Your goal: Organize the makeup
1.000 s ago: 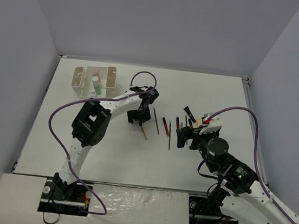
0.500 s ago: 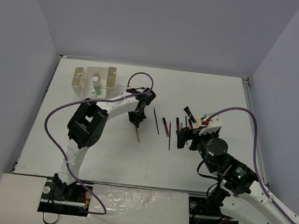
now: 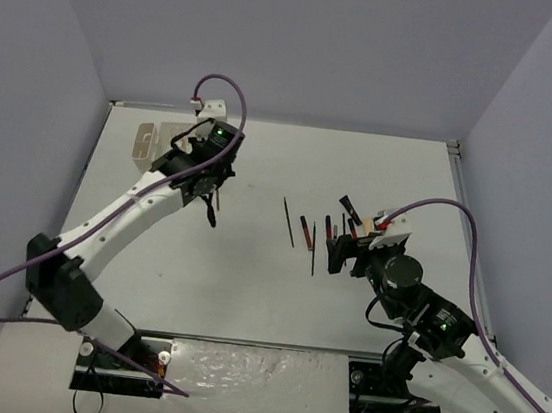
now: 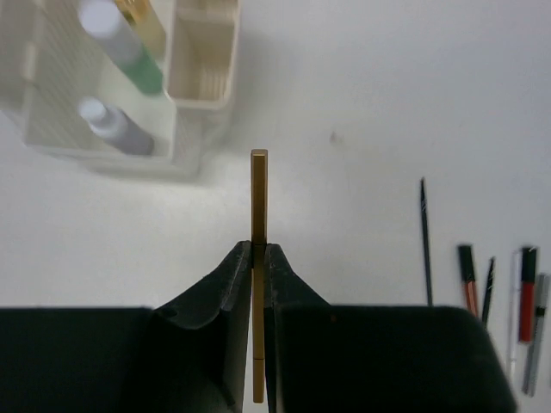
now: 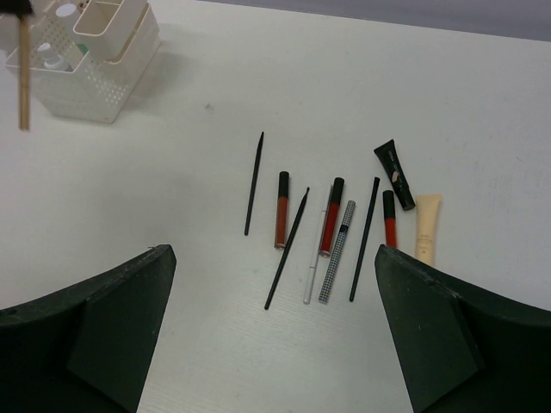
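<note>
My left gripper [image 3: 210,196] [image 4: 259,250] is shut on a thin tan pencil [image 4: 259,194], held above the table just right of the white-and-beige box [image 4: 203,83] [image 3: 147,142]. The pencil also shows in the right wrist view [image 5: 23,79]. In the box stand a green bottle [image 4: 131,53], a grey bottle [image 4: 117,130] and an amber one [image 4: 143,22]. My right gripper [image 3: 347,253] [image 5: 272,288] is open and empty above a row of makeup: a black pencil [image 5: 253,182], red tubes [image 5: 281,213], a checkered pencil [image 5: 338,251], a black tube [image 5: 395,175] and a tan tube [image 5: 428,228].
The box [image 5: 96,96] stands at the back left of the white table [image 3: 246,284]. The loose makeup row [image 3: 315,234] lies right of centre. Grey walls enclose the back and both sides.
My left arm has lifted the tan pencil off the table's middle and carried it left and back, close to the box. The right arm has not moved.
</note>
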Robot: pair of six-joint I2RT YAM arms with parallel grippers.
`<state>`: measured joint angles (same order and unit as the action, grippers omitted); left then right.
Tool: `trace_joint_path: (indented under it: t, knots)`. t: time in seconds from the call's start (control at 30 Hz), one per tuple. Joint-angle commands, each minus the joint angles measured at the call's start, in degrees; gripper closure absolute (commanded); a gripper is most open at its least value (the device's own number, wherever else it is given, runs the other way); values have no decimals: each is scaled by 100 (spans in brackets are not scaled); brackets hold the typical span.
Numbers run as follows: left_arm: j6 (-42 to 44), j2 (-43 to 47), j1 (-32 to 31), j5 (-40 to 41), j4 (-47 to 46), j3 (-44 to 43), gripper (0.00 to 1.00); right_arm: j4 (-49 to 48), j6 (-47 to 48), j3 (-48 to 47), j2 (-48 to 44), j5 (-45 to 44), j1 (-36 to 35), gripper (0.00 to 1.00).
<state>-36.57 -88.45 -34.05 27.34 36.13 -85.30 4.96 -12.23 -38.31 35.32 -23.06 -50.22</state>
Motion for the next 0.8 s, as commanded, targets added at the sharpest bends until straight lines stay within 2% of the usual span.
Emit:
trace_joint_path:
  t: [0.0, 0.2, 0.27, 0.4, 0.6, 0.77]
  knots:
    - [1489, 943, 632, 788, -1475, 231, 100, -425, 45, -10, -48, 77, 12, 2]
    - [2638, 1212, 1707, 435, -3772, 723, 100, -716, 105, 58, -210, 230, 12, 2]
    - [2677, 1121, 2011, 235, -4641, 847, 100, -753, 108, 80, -255, 280, 12, 2]
    - [2453, 855, 2886, -669, -5932, 1239, 100, -817, 143, 113, -283, 418, 12, 2]
    - [2532, 129, 3372, -1386, -6884, 1115, 100, -882, 194, 145, -271, 616, 12, 2]
    - [2769, -372, 3659, -1668, -7554, 1171, 100, -886, 198, 157, -262, 701, 8, 2]
